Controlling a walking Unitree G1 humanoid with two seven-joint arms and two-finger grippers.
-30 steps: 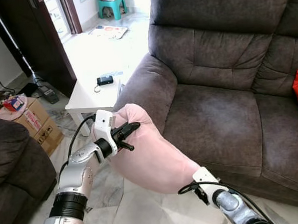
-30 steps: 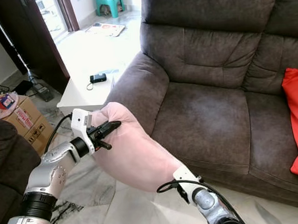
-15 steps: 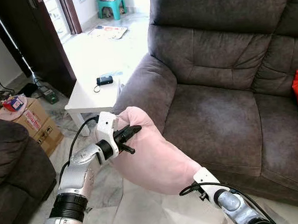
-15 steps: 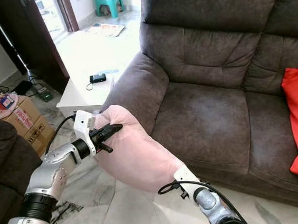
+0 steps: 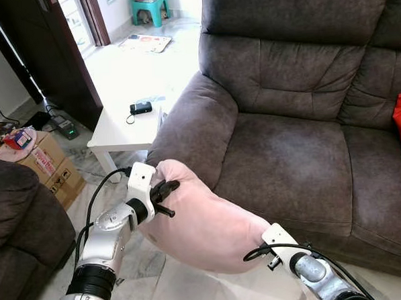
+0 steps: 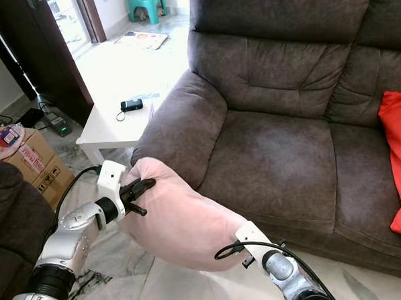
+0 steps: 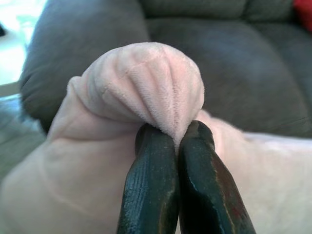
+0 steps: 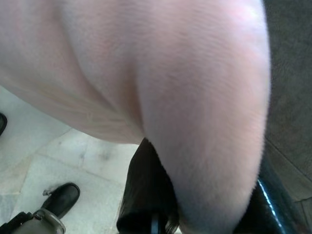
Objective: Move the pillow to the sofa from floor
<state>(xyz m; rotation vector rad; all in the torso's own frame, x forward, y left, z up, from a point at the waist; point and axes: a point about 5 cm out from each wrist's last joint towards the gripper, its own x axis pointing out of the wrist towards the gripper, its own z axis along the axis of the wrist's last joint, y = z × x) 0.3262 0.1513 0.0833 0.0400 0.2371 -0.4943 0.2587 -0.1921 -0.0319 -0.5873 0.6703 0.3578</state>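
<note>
Fronting brown sofa [image 5: 301, 145] | marble floor [image 5: 187, 288] | white side table [image 5: 122, 130]

I am in a home's living room: a dark brown fabric sofa [image 5: 299, 111] with a red cushion [image 6: 400, 166], a small white surface [image 5: 122, 130] beside its arm, tiled floor [image 5: 181, 285], a cardboard box [image 5: 50, 164], and a doorway with a teal stool [image 5: 149, 6].

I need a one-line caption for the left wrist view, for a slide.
Left gripper pinches a bunched corner of the pink pillow, with the dark brown sofa behind it.
</note>
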